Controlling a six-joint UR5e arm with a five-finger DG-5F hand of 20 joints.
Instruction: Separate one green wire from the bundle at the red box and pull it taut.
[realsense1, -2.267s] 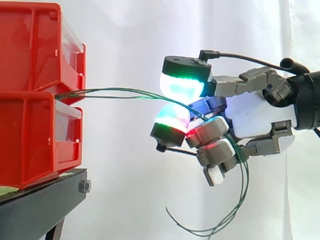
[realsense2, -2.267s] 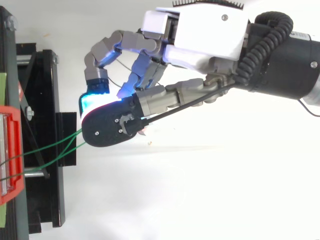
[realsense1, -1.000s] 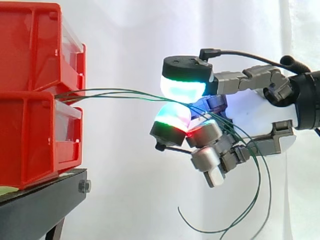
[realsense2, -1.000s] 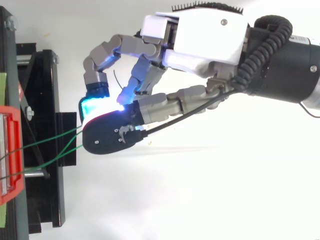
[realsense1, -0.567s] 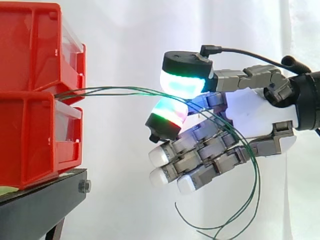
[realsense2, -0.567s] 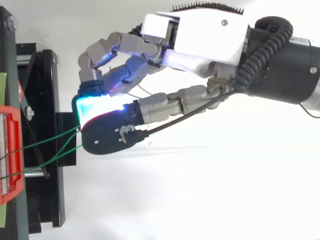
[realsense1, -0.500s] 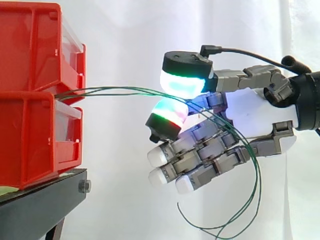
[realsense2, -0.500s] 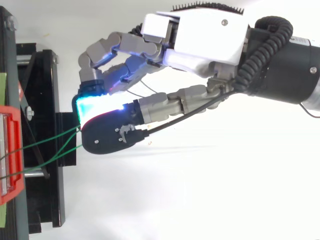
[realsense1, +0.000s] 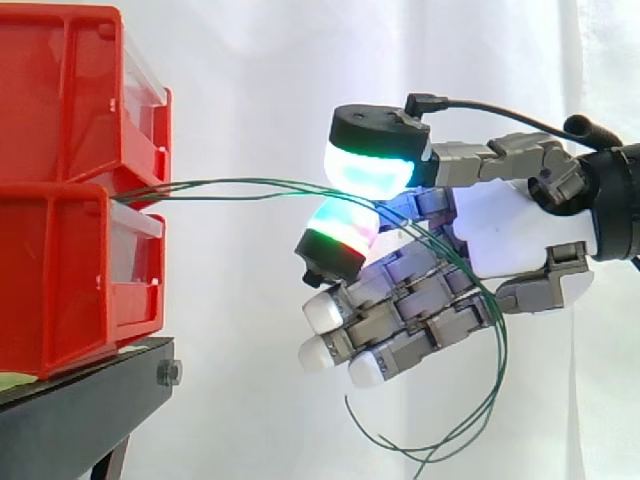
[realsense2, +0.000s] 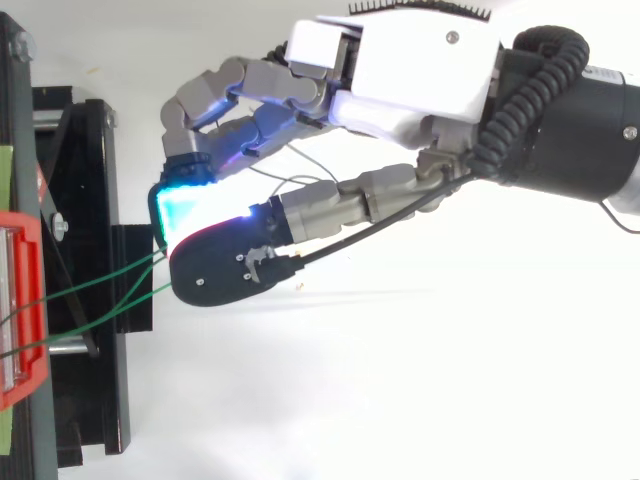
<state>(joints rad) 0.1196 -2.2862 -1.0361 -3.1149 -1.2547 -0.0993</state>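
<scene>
Side view: green wires (realsense1: 250, 181) level, left-right.

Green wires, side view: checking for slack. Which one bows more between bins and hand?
The upper green wire: it arches up between the red bins and the hand, while the lower green wire runs nearly straight.

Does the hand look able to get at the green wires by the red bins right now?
Probably yes: the hand pinches the green wires between two pads, and nothing stands between it and the red bins.
</scene>
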